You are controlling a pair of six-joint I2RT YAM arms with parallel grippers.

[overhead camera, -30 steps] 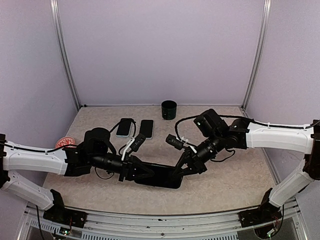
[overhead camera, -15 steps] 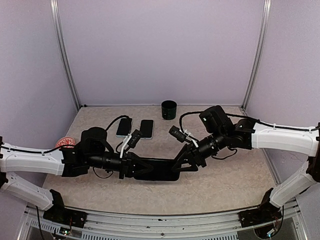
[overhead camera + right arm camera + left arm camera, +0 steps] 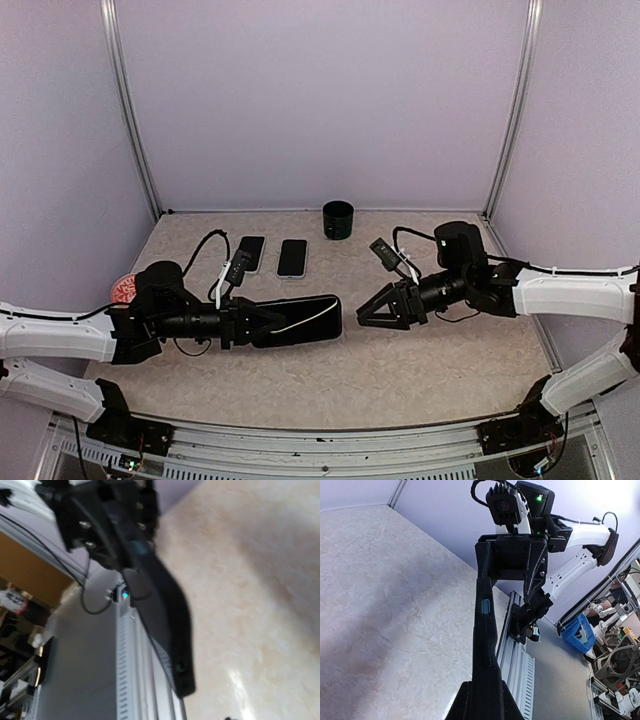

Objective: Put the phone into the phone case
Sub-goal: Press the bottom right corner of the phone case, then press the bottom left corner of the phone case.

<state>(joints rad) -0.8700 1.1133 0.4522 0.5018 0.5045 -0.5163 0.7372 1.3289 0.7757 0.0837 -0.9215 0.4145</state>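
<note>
Near the middle of the bench [image 3: 430,375], a little toward its left edge, the left pincer [image 3: 248,327] is pressed together on one end of a long black phone case [image 3: 300,318]. The case points toward the right edge. From above it shows as a dark slab with a thin pale line across it, and I cannot tell whether a phone sits inside it. In the left wrist view the case is seen edge-on, with a small bluish mark on its side, and the pincer's own fingers are cut off at the bottom of the frame. Whether the free end rests on the bench is unclear.

The right pincer [image 3: 373,318] stands spread, just beside the free end of the case but apart from it, holding nothing. Its wrist view is blurred: only the dark curved edge of the case and the left arm behind it can be made out.

Toward the far edge two phones lie flat side by side, a dark phone [image 3: 250,253] and a light-edged phone [image 3: 292,257], well apart from the case. A black cup [image 3: 338,219] stands at the far edge. At the left edge a red round thing [image 3: 126,287] is partly hidden by the left arm, too small to identify.
</note>
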